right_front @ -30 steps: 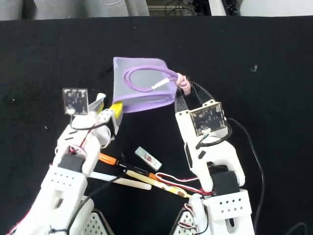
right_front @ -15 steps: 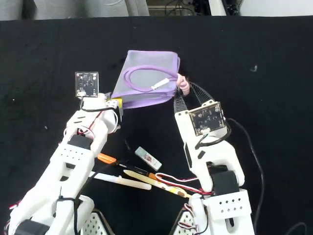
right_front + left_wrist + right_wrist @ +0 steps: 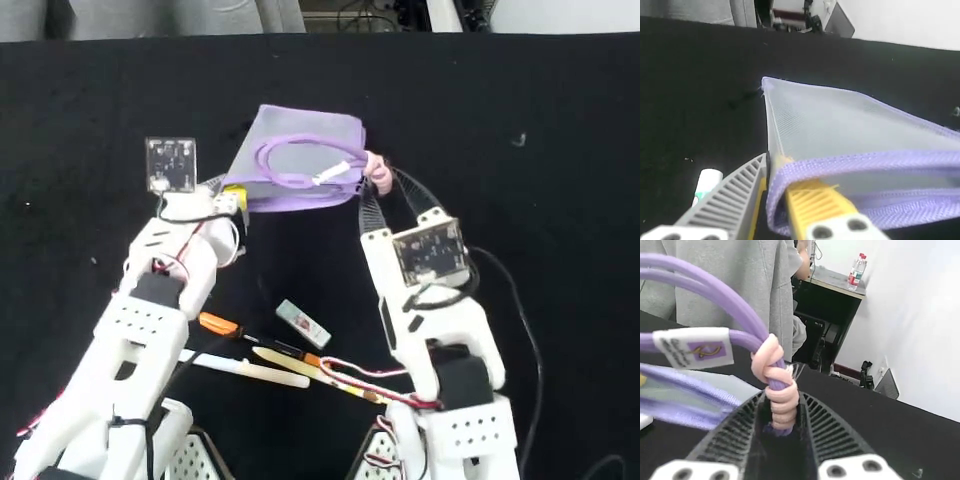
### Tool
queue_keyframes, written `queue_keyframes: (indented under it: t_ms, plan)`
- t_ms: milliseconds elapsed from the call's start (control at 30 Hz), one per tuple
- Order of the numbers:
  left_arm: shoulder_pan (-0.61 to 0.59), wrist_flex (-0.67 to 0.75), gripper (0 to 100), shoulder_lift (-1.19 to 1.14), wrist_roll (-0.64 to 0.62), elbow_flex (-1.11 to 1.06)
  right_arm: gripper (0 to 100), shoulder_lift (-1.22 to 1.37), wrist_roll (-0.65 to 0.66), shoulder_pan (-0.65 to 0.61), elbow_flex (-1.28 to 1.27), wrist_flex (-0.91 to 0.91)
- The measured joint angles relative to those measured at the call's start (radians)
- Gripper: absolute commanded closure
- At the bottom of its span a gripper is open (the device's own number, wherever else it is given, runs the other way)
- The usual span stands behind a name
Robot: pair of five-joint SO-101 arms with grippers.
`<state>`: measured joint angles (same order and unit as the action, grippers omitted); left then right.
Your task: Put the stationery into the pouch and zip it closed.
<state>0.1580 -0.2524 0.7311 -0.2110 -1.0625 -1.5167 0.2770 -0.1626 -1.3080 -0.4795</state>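
Two grippers pinch one lilac mesh pouch (image 3: 300,160) between them, out at the middle of the black table (image 3: 540,110). The left gripper (image 3: 232,200) is clamped on the pouch's near left corner. The right gripper (image 3: 373,190) is closed on the pink zipper pull (image 3: 377,172) at its right corner. Nearer the arm bases, well apart from the pouch, lie an eraser (image 3: 302,322), an orange pen (image 3: 220,324) and a cream pen (image 3: 250,371).

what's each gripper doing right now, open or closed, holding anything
Left gripper: shut on the edge of the pouch.
Right gripper: shut on the pink pull on the pouch's cord.
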Motion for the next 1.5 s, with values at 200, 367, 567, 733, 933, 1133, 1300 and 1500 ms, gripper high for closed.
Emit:
queue_keyframes:
  t_ms: [200, 367, 567, 733, 933, 1133, 1300, 1500]
  plan:
    - [-0.008, -0.242, 97, 0.000, 0.002, 0.173, 71.2, -0.166, 0.041, -0.058, 0.006, -0.121]
    - [-0.008, -0.295, 97, 0.000, 0.002, 0.235, 71.4, -0.281, 0.087, -0.115, 0.006, -0.212]
    - [-0.006, -0.313, 97, 0.000, 0.002, 0.307, 71.4, -0.287, 0.092, -0.118, 0.023, -0.235]
    - [-0.101, -0.514, 97, -0.014, 0.003, 0.506, 71.4, -0.287, 0.092, -0.118, 0.080, -0.302]
    - [-0.304, -0.807, 97, -0.150, 0.003, 0.885, 72.8, -0.287, 0.092, -0.123, 0.150, -0.391]
    - [-0.502, -0.918, 97, -0.305, 0.003, 1.086, 75.9, -0.287, 0.092, -0.183, 0.150, -0.394]
    - [-0.664, -0.918, 97, -0.350, 0.003, 1.108, 79.3, -0.123, 0.066, -0.296, 0.152, -0.364]
    - [-0.769, -0.918, 97, -0.394, 0.003, 1.109, 79.1, 0.222, -0.005, -0.373, 0.224, -0.333]
